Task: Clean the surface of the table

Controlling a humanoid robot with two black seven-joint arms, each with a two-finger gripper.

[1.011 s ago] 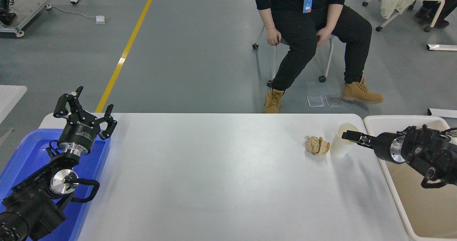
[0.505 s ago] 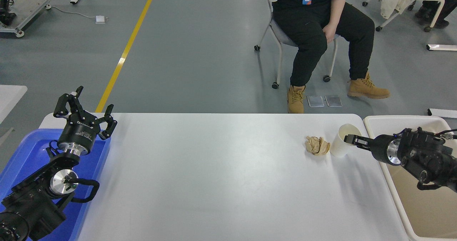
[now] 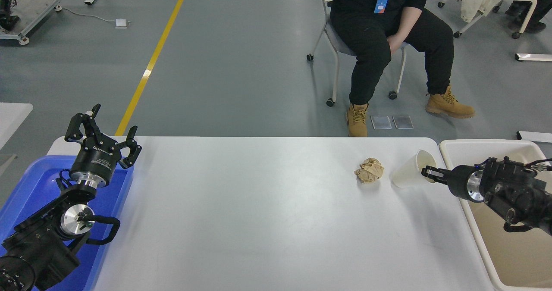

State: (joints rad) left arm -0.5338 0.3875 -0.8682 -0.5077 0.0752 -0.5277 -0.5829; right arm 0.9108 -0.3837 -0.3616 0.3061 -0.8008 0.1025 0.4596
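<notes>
Desk surface (image 3: 258,213), wide and white with rounded corners, fills the lower middle of the head view, between a blue plastic tray (image 3: 30,183) at its left end and a cream-white bin (image 3: 478,146) at its right end. Two things lie on it, both near the far right corner: a crumpled ball of brown paper (image 3: 369,170) and, just to its right but apart from it, a white paper cup (image 3: 409,173) tipped over toward the right, its mouth facing the bin.

Reaching in from the right edge over the bin's rim, the right end effector (image 3: 428,173) has its fingertips at the cup's mouth, one seemingly just inside the rim. From here I cannot tell how far its jaws are apart or whether they have a firm hold on the cup.

Over the blue tray at the lower left, the left end effector (image 3: 103,131) sits parked, fingers spread wide and holding nothing.

Beyond the desk's far edge a person (image 3: 388,36) in black clothes and tan boots sits on a wheeled chair (image 3: 334,45) on the grey floor.
</notes>
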